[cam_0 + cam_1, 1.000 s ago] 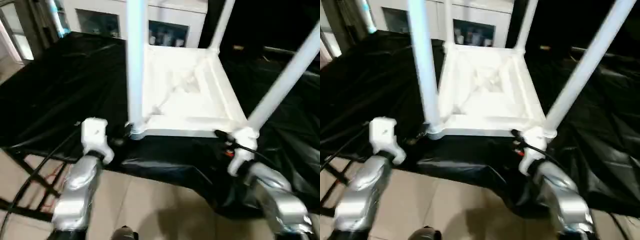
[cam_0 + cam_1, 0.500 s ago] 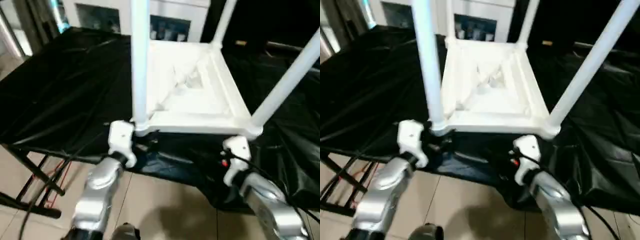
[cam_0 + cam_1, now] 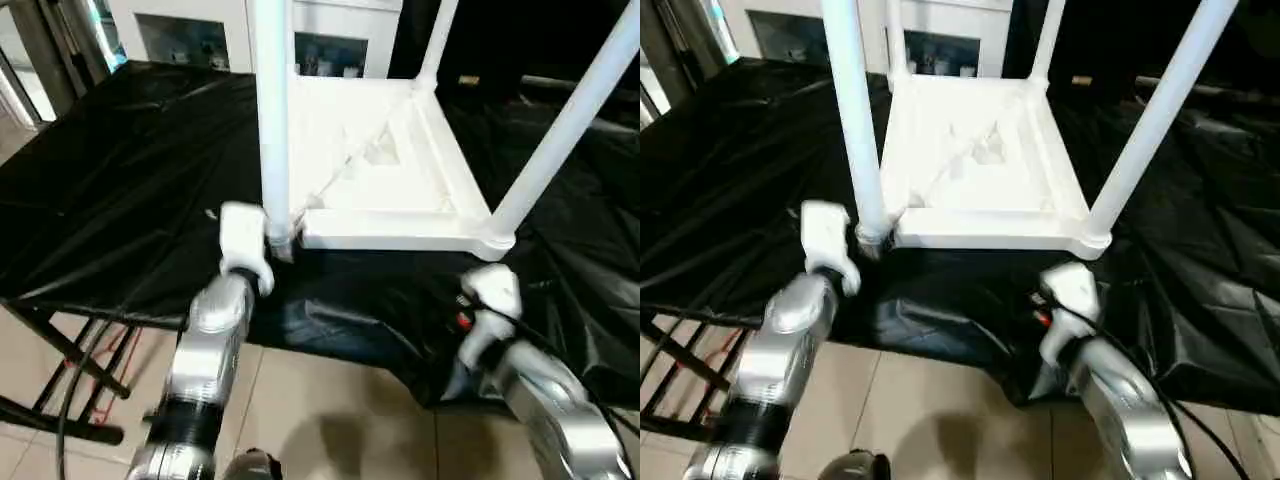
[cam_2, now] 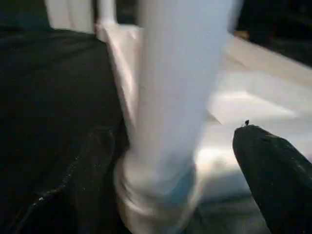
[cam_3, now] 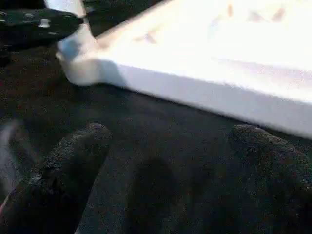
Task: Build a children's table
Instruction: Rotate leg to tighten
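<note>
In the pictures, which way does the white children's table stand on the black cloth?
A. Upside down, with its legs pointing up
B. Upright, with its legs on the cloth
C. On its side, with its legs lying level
A: the tabletop lies with its ribbed underside up on the black cloth, and the legs rise from its corner sockets.

Work table draped in glossy black sheeting [image 3: 130,170], carrying an upturned white plastic rectangular children's tabletop [image 3: 375,165].
The sheeting lies wrinkled over the whole surface and hangs over the near edge above a pale tiled floor [image 3: 330,420]; black metal frame bars [image 3: 60,345] show beneath the near left corner. The tabletop rests ribbed underside up, close to the near edge, right of centre, with white tubular legs [image 3: 270,120] rising from its corner sockets.
</note>
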Controlling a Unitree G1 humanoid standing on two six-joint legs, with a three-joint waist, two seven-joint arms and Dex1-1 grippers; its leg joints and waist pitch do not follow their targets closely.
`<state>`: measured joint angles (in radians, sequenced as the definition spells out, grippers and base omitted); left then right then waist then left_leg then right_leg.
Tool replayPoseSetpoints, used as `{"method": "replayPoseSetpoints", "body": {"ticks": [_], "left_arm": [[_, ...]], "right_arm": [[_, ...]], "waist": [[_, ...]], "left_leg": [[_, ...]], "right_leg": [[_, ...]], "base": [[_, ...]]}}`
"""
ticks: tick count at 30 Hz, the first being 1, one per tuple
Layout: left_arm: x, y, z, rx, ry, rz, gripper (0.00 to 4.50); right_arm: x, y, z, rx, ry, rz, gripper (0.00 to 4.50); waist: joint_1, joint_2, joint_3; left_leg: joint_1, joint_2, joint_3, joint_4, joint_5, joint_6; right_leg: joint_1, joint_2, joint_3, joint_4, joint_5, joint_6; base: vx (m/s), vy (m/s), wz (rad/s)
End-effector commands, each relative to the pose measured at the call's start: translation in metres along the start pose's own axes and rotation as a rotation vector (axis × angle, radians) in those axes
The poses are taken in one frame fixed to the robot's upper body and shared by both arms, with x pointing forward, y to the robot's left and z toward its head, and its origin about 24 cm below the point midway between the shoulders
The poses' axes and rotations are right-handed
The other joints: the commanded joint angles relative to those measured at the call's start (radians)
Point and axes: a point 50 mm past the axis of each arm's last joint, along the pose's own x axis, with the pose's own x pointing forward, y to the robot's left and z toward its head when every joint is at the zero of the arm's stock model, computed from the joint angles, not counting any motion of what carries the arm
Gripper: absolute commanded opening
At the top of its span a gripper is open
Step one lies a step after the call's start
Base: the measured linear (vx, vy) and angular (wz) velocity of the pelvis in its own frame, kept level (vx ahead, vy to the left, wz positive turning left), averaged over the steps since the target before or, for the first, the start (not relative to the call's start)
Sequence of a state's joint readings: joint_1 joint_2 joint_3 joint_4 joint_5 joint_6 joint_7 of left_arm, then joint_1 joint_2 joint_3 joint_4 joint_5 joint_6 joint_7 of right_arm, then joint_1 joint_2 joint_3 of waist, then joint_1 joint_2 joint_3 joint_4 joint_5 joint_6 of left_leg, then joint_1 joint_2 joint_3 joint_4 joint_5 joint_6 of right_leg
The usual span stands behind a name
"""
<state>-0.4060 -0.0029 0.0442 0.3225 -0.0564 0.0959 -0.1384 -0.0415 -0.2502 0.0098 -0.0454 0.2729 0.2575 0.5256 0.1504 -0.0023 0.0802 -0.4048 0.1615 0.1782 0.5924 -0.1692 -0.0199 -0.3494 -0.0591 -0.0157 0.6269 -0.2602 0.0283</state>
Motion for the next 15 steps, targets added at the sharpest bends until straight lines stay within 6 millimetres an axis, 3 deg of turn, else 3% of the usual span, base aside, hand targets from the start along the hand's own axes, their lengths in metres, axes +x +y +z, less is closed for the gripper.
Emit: {"method": "replayPoseSetpoints", "body": {"ticks": [1, 4, 6, 9, 15], "left_arm": [[0.004, 0.001, 0.001, -0.035, -0.017, 0.017, 4.45], [0.016, -0.003, 0.009, -0.040, -0.022, -0.008, 4.45], [0.021, -0.004, 0.010, -0.018, -0.015, -0.019, 4.45], [0.029, -0.004, 0.006, 0.039, 0.024, -0.025, 4.45], [0.032, -0.005, -0.006, 0.039, 0.080, -0.026, 4.45]], "right_arm": [[0.001, 0.001, -0.004, -0.006, 0.015, 0.008, 4.50], [0.002, 0.001, -0.003, 0.001, 0.009, 0.007, 4.50], [0.003, 0.002, -0.002, -0.005, 0.009, 0.009, 4.50], [0.003, 0.002, -0.004, -0.008, 0.014, 0.016, 4.50], [0.004, 0.007, -0.007, 0.002, 0.008, 0.017, 4.50]], "waist": [[0.003, -0.007, -0.077], [0.014, 0.000, -0.083], [0.020, 0.002, -0.084], [0.020, 0.003, -0.084], [0.021, 0.008, -0.089]], "left_leg": [[0.032, 0.075, -0.038, -0.071, -0.134, 0.039], [0.034, 0.073, -0.038, -0.063, -0.100, 0.041], [0.036, 0.073, -0.038, -0.064, -0.114, 0.034], [0.037, 0.072, -0.040, -0.067, -0.141, 0.022], [0.034, 0.073, -0.041, -0.064, -0.132, 0.026]], "right_leg": [[0.016, -0.096, 0.031, -0.064, 0.125, -0.213], [0.015, -0.093, 0.032, -0.055, 0.199, -0.205], [0.015, -0.094, 0.031, -0.056, 0.197, -0.200], [0.015, -0.093, 0.031, -0.059, 0.171, -0.193], [0.018, -0.097, 0.029, -0.052, 0.217, -0.210]], "base": [[0.000, 0.000, 0.00], [0.000, 0.000, 0.00], [0.000, 0.000, 0.00], [0.000, 0.000, 0.00], [0.000, 0.000, 0.00]]}}
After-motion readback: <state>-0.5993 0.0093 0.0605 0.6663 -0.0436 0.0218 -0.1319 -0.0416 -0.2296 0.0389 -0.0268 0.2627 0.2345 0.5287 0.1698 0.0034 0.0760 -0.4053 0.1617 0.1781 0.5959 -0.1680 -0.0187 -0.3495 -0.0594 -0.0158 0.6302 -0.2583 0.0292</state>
